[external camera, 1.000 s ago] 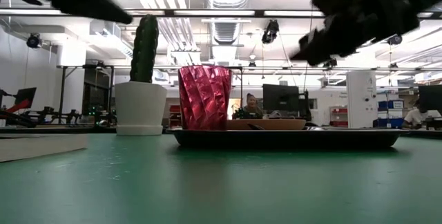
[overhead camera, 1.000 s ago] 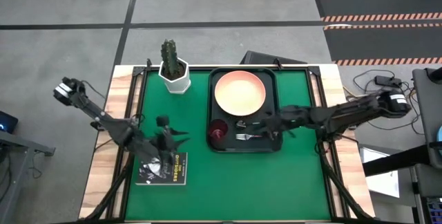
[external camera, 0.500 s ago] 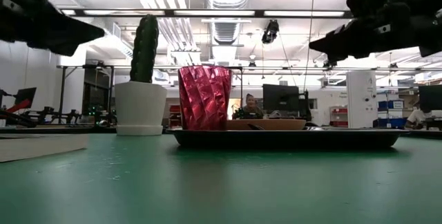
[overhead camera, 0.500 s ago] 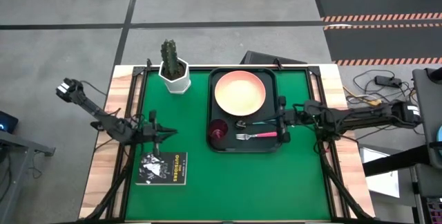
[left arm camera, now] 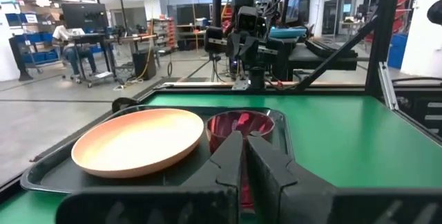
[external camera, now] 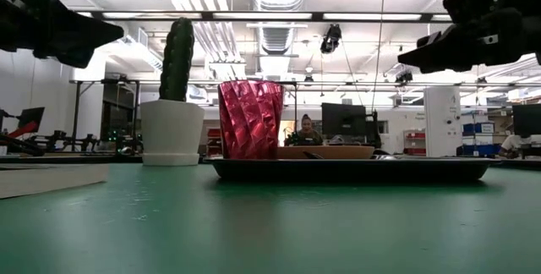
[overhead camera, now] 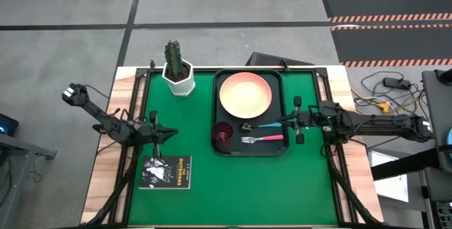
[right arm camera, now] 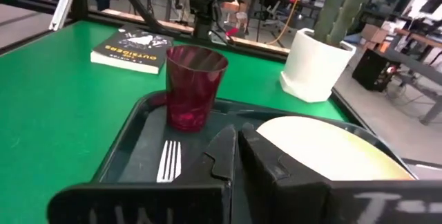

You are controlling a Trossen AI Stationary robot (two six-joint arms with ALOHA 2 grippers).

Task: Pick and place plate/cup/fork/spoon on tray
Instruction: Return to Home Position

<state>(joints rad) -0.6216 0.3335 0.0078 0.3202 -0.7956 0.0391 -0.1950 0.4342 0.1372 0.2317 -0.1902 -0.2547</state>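
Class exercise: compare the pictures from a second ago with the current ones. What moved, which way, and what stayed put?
Both arms pulled back toward their own table sides. The right pincer left the tray and now sits shut just off its right rim; the left pincer drew away from the book and shut, holding nothing. The plate, cup, fork, spoon and cactus pot stayed put.

Bright, even light falls from long ceiling strips [external camera: 279, 16], which glare white in the low view behind and above both claws. There the left claw [external camera: 106, 30] and right claw [external camera: 414, 57] show as dark, soft-edged silhouettes. The green tabletop [overhead camera: 247, 186] casts only faint, short shadows beneath the arms. In the wrist views the near fingers [right arm camera: 224, 151] blur, while the background beyond them stays fairly sharp.
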